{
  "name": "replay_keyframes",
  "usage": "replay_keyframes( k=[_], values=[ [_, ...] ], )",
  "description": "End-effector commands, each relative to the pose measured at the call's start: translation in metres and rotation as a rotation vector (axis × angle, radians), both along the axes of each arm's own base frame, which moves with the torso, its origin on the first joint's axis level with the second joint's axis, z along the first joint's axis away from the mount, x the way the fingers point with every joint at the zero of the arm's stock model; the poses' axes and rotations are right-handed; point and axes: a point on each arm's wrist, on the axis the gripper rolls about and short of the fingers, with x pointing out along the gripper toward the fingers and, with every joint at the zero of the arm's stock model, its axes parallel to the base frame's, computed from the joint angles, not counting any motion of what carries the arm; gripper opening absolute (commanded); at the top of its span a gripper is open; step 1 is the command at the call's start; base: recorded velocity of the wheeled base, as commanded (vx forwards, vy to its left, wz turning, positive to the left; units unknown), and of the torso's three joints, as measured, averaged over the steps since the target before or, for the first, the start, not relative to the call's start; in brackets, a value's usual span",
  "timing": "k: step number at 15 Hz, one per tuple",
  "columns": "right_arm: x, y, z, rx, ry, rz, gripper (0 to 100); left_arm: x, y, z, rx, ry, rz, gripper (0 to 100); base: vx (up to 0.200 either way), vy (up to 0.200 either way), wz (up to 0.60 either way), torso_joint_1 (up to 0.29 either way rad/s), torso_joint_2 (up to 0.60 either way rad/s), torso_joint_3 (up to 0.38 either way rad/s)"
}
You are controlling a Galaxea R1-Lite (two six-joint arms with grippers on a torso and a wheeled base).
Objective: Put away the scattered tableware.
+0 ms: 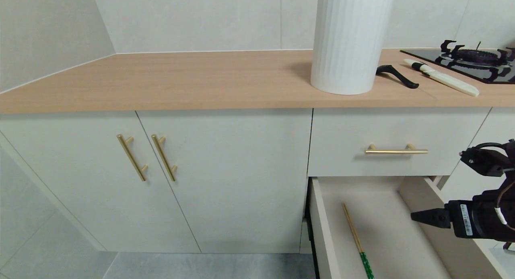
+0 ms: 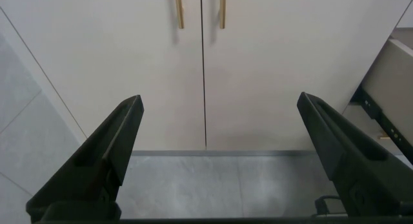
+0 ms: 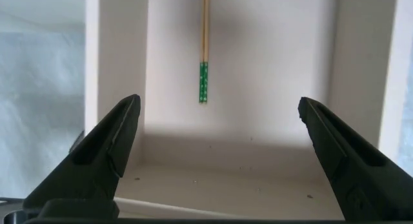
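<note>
In the head view, the desk (image 1: 181,78) is seen across the upper frame, with a white ribbed cylinder (image 1: 348,42), a black handle (image 1: 396,75) and a white knife (image 1: 442,77) at upper right. The chopsticks (image 1: 356,241) are laid in the open drawer (image 1: 322,230) at lower right, left of the right claw (image 1: 420,216) and apart from it. From the right wrist view that claw is shown spread wide and empty, with the chopsticks' green ends beyond its fingers. In the left wrist view the left claw (image 2: 219,100) is likewise spread wide, before closed cabinet doors (image 2: 258,69).
</note>
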Motion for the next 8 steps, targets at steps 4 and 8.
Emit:
replay_keyframes(
  k=[4, 8],
  values=[
    [-0.0064, -0.0021, 0.0044, 0.006, -0.028, 0.002, 100, 0.0000, 0.0000, 0.0000, 0.000, 0.000, 0.000, 100, 0.000, 0.000, 0.00, 0.023, -0.13, -0.104],
    [-0.0060, -0.0020, 0.0043, 0.006, -0.028, 0.002, 100, 0.0000, 0.0000, 0.0000, 0.000, 0.000, 0.000, 100, 0.000, 0.000, 0.00, 0.105, -0.36, -0.304]
  ],
)
